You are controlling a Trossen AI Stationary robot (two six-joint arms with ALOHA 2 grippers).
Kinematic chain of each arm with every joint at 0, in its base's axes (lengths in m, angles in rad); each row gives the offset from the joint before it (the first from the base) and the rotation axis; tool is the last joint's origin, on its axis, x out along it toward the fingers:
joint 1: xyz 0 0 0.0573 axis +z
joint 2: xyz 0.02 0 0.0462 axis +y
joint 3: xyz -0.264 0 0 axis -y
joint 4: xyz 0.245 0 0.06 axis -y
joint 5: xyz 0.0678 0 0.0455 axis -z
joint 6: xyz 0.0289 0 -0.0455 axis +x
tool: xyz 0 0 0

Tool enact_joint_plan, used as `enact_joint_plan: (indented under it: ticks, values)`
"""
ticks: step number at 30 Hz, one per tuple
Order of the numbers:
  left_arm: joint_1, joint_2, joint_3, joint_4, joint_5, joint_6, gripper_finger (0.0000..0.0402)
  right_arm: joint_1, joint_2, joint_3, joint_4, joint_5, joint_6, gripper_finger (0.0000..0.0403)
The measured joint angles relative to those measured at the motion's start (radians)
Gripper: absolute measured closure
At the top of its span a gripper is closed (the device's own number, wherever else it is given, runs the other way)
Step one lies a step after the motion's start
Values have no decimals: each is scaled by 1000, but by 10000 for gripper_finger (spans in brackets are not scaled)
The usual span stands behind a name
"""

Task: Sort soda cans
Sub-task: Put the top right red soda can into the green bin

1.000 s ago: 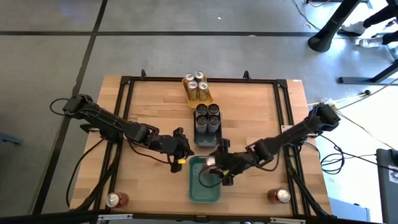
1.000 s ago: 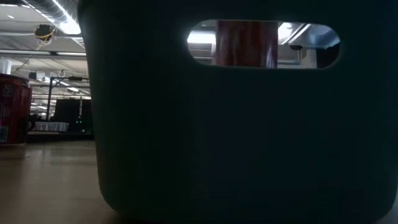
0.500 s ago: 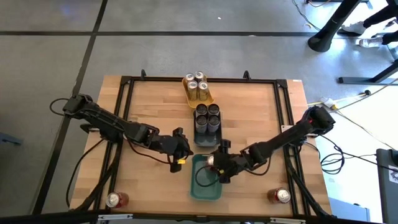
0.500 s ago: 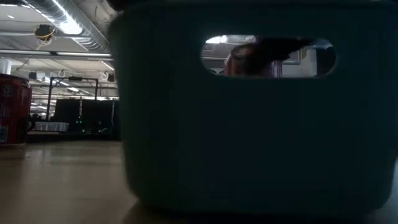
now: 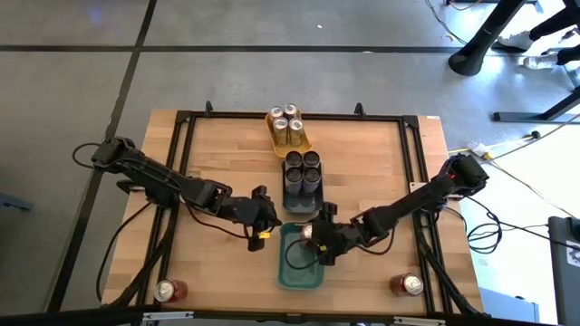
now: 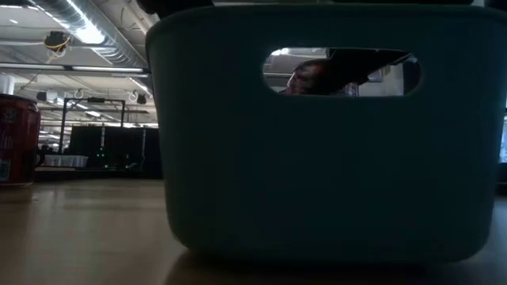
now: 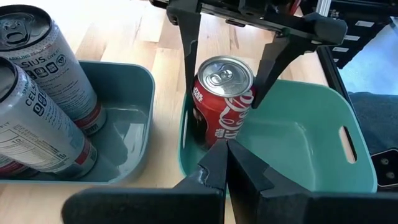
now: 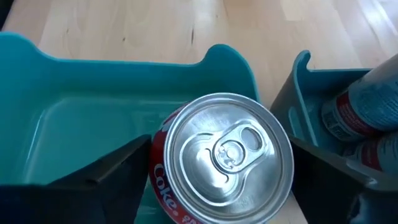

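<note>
With the right gripper (image 5: 313,241) opening around it, red can (image 7: 222,99) down inside front teal tray (image 5: 300,269), near its back wall; four dark cans (image 5: 302,168) standing in next teal tray (image 7: 134,134); four gold cans (image 5: 286,125) in yellow tray (image 5: 288,145); left gripper (image 5: 264,217) just beside, fingers pressed together, holding nothing; two more red cans (image 5: 168,291) loose at front corners.

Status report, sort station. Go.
Right gripper opening around red Coke can, releasing it into empty teal tray. Left gripper shut, idle beside tray. Two red cans wait at table front. Nothing in the way.
</note>
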Motion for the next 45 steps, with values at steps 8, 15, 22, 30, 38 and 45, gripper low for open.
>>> enact_joint_plan:
  ticks: [8,15,22,30,38,45]
  values:
    - [0,0,0,0,0,-7,401,0,-8,41,-22,-29,-51,28]
    - [0,0,0,-1,0,-19,401,0,-14,130,-149,-34,-80,25]
    - [1,0,-1,-2,0,-15,401,0,-21,258,-333,1,-81,25]
    - [35,-5,-1,0,18,37,388,0,-21,267,-320,11,-80,24]
    - [108,-54,56,-149,44,110,251,0,-21,266,-316,20,-79,24]
    - [187,-104,183,-623,48,19,136,0,-21,251,-314,42,-81,24]
